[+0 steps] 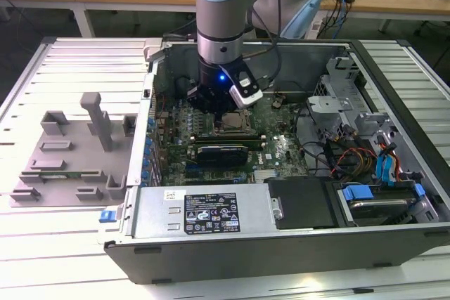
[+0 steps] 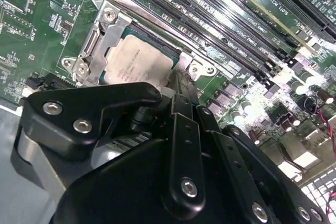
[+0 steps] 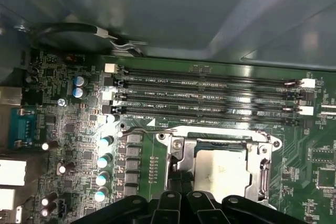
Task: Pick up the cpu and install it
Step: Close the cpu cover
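Our pincer [image 2: 167, 92] hangs low over the socket [image 2: 100, 30], its black linkage right at the edge of the cpu [image 2: 137, 61]. It is pressed together and not pinching the chip. In both wrist views the cpu lies flat inside the socket's metal frame, silvery top up and square with the opening.

From that we judge the pick-up and the carry done and the chip at its seat. It has been let go, but whether it is fully seated we cannot say, nor whether the frame is locked over it.

Just beside the socket run the long memory slots [image 3: 210, 90] of the green board [image 1: 278, 149], which lies in the open computer case [image 1: 281, 240]. The arm [image 1: 221, 5] reaches down into the case from the far side. The grey holder block [image 1: 98, 121] sits outside the case on the exterior view's left, well apart from the pincer.
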Action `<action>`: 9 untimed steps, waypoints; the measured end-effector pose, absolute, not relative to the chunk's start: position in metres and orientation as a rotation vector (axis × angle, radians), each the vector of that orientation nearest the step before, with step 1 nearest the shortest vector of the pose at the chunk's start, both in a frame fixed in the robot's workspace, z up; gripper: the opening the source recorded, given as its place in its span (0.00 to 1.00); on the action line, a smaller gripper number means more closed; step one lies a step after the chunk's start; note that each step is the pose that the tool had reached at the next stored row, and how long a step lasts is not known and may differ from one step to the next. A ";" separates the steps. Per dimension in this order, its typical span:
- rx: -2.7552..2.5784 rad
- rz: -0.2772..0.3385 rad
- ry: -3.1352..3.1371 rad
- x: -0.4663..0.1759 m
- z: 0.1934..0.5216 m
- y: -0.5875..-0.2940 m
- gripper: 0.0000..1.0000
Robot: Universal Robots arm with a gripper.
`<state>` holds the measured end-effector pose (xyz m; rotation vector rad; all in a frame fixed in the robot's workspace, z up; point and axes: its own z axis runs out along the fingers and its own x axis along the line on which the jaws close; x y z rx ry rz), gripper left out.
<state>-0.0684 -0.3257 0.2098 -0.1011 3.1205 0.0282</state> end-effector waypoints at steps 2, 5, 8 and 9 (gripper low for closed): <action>-0.101 0.028 3.120 -0.068 0.220 -0.326 0.11; -0.101 0.028 3.120 -0.068 0.231 -0.326 0.11; -0.102 0.028 3.120 -0.068 0.233 -0.326 0.11; -0.101 0.028 3.121 -0.067 0.233 -0.326 0.11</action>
